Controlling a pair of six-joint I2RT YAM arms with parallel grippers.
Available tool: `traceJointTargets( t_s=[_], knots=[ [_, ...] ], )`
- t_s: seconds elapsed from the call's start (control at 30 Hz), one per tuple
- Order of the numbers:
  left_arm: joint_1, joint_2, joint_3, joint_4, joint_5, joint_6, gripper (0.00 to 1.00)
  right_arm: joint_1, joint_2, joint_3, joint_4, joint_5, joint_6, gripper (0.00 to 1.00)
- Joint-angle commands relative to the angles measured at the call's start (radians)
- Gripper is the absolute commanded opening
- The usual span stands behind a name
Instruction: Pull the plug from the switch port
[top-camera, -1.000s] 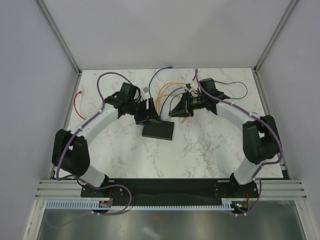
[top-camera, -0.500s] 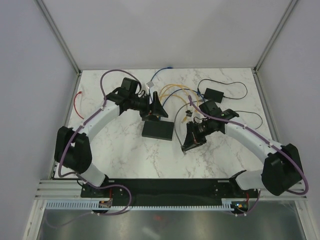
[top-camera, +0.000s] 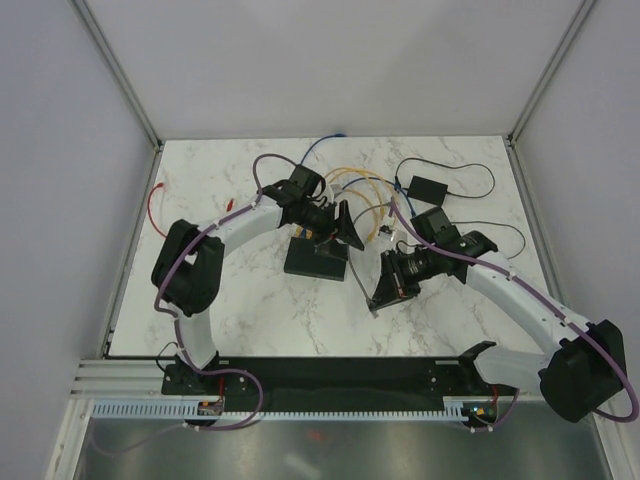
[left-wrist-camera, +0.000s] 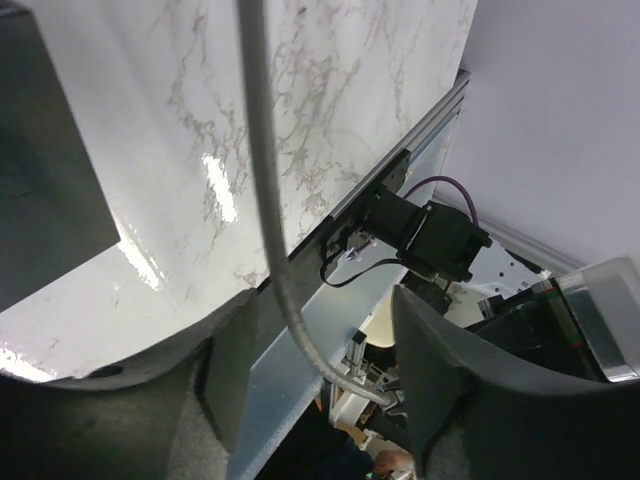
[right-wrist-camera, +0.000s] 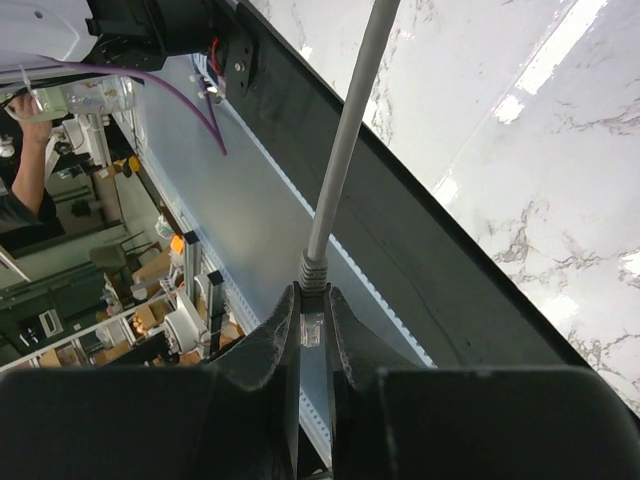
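Seeing from above, the switch (top-camera: 318, 260) lies flat, its long axis running left to right. The left gripper (top-camera: 347, 232) hangs over the switch's far right corner. The right gripper (top-camera: 381, 297) sits to the right of the switch and apart from it, fingers aimed toward the near side. What it carries is too small to read here.

At the left wrist, the jaws stand apart and a gray cable (left-wrist-camera: 262, 200) runs between them unpinched; nothing is gripped.

At the right wrist, the fingers are clamped on the clear plug (right-wrist-camera: 313, 325), its cable leading straight out past the fingertips. No port surrounds the plug, so I judge it already out of the switch. The right arm owns the next move, likely opening to let the plug drop beside the switch.
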Motion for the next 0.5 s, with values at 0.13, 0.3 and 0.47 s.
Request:
traceJointTargets(
  t_s=[0.13, 0.3, 0.47],
  knots=[
    [-0.007, -0.051, -0.025, 0.034, 0.023, -0.035, 0.02, -0.001, -0.029, 0.023, 0.005, -0.057, 0.002, 0.07],
    [-0.006, -0.237, -0.119, -0.028, 0.028, 0.047, 0.02, -0.002, 0.006, 0.104, -0.006, 0.007, 0.007, 0.41],
    [0.008, -0.446, -0.193, -0.106, -0.026, 0.080, 0.02, -0.033, 0.059, 0.261, -0.015, 0.101, 0.037, 0.56]
  ],
)
